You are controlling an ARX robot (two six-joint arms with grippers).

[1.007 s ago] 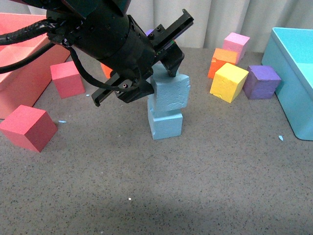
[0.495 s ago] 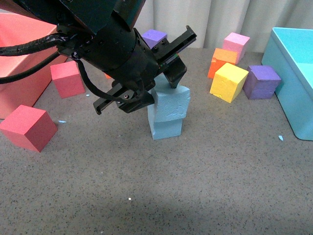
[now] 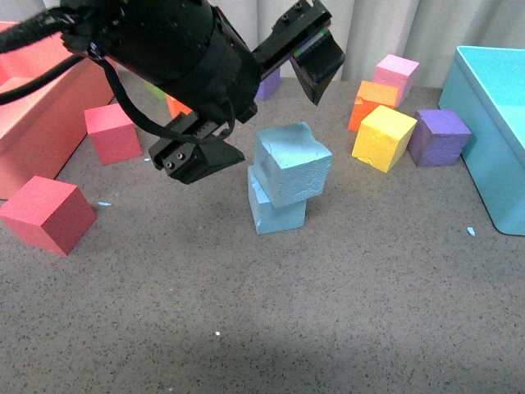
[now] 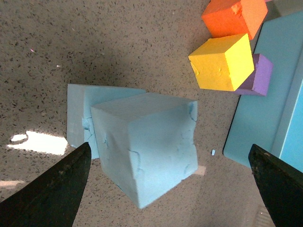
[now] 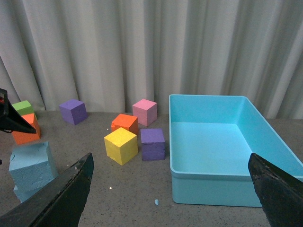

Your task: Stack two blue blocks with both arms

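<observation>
Two blue blocks stand stacked mid-table. The upper blue block (image 3: 291, 164) rests on the lower blue block (image 3: 277, 209), twisted and overhanging to the right. My left gripper (image 3: 275, 123) is open and hovers above the stack, touching neither block. In the left wrist view the upper block (image 4: 147, 146) sits between and beyond the wide-open fingers (image 4: 52, 194), with the lower block (image 4: 78, 113) showing behind it. My right gripper (image 5: 168, 198) is open and empty, off to the side; the stack (image 5: 31, 163) shows far off in its view. The right arm is out of the front view.
A light-blue bin (image 3: 492, 123) stands at the right. Yellow (image 3: 383, 137), purple (image 3: 439, 137), orange (image 3: 373, 100) and pink (image 3: 396, 74) cubes lie right of the stack. Red cubes (image 3: 113, 131) (image 3: 47, 213) and a salmon bin (image 3: 41, 123) are at the left.
My left gripper has opened, let go of the upper blue block and risen. The block stays on the lower one, turned and shifted a little to the right.
</observation>
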